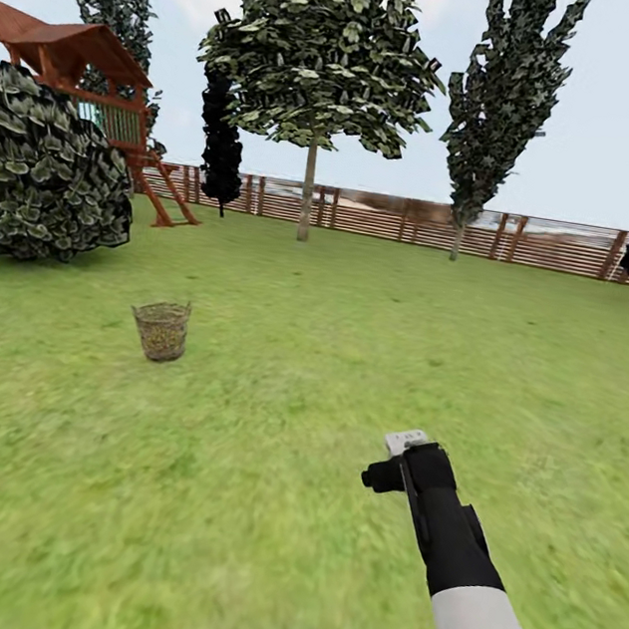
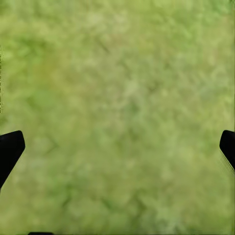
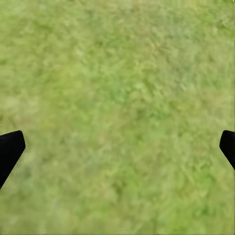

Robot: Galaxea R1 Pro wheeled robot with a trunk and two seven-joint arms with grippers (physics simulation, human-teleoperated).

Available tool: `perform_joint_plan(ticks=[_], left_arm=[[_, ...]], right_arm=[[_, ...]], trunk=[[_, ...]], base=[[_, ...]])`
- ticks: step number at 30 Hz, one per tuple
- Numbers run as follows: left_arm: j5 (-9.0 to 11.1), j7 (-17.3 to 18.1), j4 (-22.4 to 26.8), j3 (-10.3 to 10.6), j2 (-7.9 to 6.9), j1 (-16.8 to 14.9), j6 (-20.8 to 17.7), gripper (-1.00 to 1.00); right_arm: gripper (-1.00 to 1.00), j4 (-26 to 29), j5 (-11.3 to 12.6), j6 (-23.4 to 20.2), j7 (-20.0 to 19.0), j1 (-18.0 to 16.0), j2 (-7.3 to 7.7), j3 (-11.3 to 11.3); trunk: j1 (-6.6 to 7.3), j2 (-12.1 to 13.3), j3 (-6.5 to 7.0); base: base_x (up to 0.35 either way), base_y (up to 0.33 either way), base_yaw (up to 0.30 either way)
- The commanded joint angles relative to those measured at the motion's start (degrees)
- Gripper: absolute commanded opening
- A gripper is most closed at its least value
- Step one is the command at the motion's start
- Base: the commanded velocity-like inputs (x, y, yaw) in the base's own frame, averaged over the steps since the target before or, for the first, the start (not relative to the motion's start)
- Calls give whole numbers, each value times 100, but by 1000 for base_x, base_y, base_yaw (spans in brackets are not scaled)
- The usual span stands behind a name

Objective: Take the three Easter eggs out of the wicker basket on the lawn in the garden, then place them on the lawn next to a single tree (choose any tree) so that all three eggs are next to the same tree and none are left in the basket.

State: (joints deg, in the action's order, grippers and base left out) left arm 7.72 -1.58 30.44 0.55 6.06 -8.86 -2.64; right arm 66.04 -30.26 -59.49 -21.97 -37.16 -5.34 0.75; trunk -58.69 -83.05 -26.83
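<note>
We are on the approach: the wicker basket (image 1: pixel 161 329) stands on the lawn (image 1: pixel 348 360) ahead to our left, well apart from both arms. Both jaws hang spread wide, empty. Next we drive closer.

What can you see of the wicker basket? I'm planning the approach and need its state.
The wicker basket is a small brown open-weave tub, upright on the lawn, ahead and left of the robot's right arm. Its rim is slightly uneven, and its sides narrow a little toward the base. Yellowish specks show through the weave, but no eggs can be made out. Only grass touches it; a leafy bush stands apart behind it.
</note>
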Motion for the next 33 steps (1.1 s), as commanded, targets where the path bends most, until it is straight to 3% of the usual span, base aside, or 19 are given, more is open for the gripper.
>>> perform_joint_plan(ticks=[1, 16, 33], left_arm=[[54, -17, 11, 7, 1, -2, -27, 100], [55, 3, 9, 6, -4, 3, -21, 100], [46, 61, 14, 7, -9, 7, -10, 100]], right_arm=[[100, 1, -59, -19, -57, -3, -2, -9], [100, -308, -46, -19, -79, -2, -67, -25], [100, -931, -33, -3, -79, -1, -81, -14]], trunk=[[-3, -3, -6], [-3, -3, -6], [-3, -3, -6]], base=[[336, -66, 219], [341, -10, 249], [343, 63, 21]])
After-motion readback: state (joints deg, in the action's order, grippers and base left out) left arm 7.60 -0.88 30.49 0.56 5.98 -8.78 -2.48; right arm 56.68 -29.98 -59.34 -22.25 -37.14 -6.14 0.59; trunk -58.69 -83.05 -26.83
